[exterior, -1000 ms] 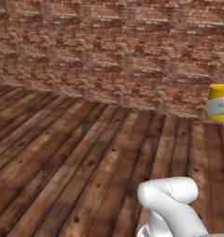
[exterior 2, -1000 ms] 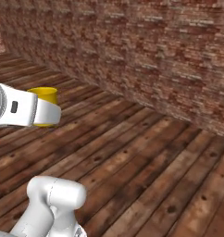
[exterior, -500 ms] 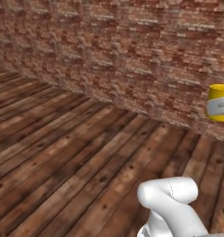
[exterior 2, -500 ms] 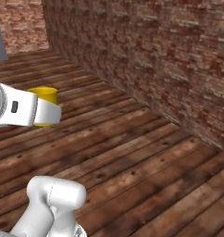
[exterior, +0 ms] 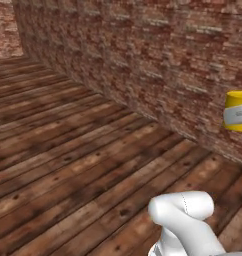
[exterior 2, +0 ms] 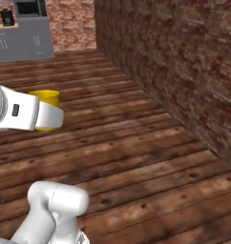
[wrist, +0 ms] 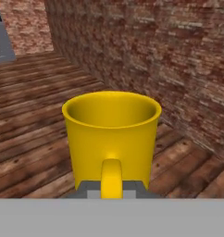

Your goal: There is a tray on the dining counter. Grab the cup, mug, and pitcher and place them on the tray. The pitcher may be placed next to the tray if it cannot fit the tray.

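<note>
A short golden-yellow mug (wrist: 111, 134) hangs in the air with its loop handle turned towards the hand camera. My gripper (wrist: 111, 190) is shut on the mug at the handle side, one grey fingertip on each side of the handle. From the left base view the mug (exterior: 238, 99) sits at the right edge with the gripper (exterior: 238, 116) across it. From the right base view the mug (exterior 2: 47, 98) is at the left, behind the white hand and gripper (exterior 2: 48, 116). The tray, dining counter, cup and pitcher are out of view.
A red brick wall (exterior: 158, 60) runs along the right over a dark plank floor (exterior: 68, 165). Grey cabinets (exterior 2: 22, 43) stand far back at the left, and they show again in the hand view (wrist: 0, 41).
The whole picture has swung as the base turned, so the brick wall now recedes along the right and grey cabinets come into sight. The mug stays held in the same spot.
</note>
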